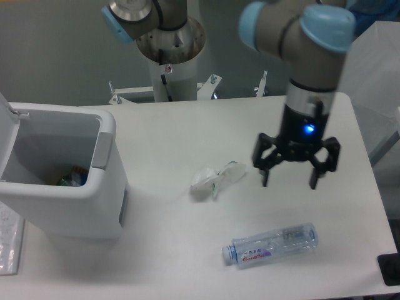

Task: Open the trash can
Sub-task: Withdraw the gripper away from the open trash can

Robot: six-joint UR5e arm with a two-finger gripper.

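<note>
Trash can [59, 187] lid up, far left of spread, empty pincer [289, 179]

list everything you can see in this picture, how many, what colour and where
trash can: one, white with a grey tab, left on the table, lid up
litter inside the trash can: a few coloured bits, too small to identify
crumpled plastic wrapper: one, clear whitish, table centre
water bottle: one, clear plastic, lying on its side, front right
table: one, white
gripper: one, black with a blue light, jaws open, holding nothing, above the table's right side
</note>
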